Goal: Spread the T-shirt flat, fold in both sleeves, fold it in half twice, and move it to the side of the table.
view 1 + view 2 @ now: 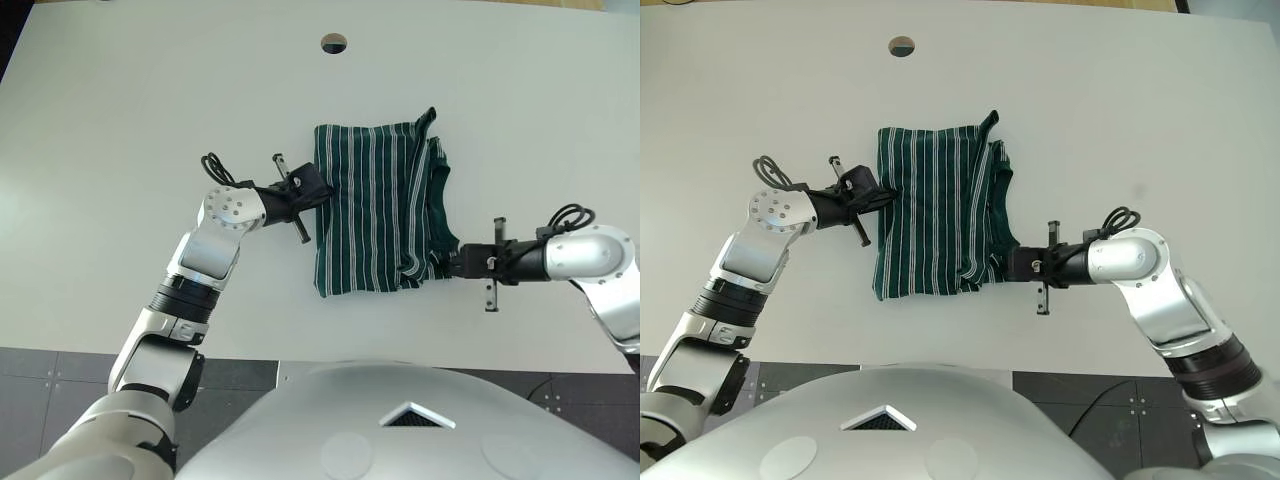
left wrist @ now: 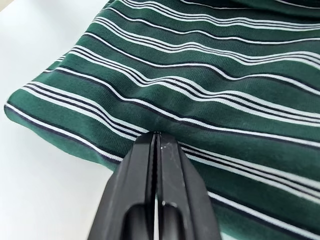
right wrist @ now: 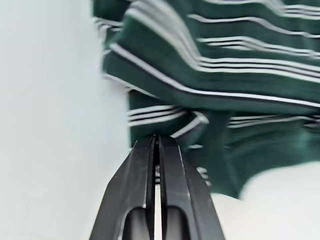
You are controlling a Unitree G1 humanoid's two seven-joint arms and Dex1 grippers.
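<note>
**Fingers.** The left gripper (image 2: 156, 136) is closed. Its fingers (image 2: 142, 165) are pressed together with only a hairline gap, and the tips rest on the T-shirt (image 1: 375, 205) near its left edge, about halfway along that edge. The right gripper (image 3: 156, 137) is also closed. Its fingers (image 3: 172, 165) are clamped on the near right corner of the T-shirt, where the cloth is drawn into a bunch at the tips.

**T-shirt.** The garment is dark green with thin white stripes. It lies folded into a rough rectangle near the middle of the table (image 1: 150, 100), between the two grippers. The long axis runs from the near edge of the table toward the far edge, and the stripes follow the same direction. The left part lies smooth and flat. Along the right side, several layers are stacked unevenly and rumpled. At the far right corner, a narrow dark strip of cloth projects beyond the outline.

**Surface and room.** The table top is plain white. A round cable hole (image 1: 334, 43) is set near its far edge. Dark floor tiles (image 1: 60, 370) are visible below the near edge.
</note>
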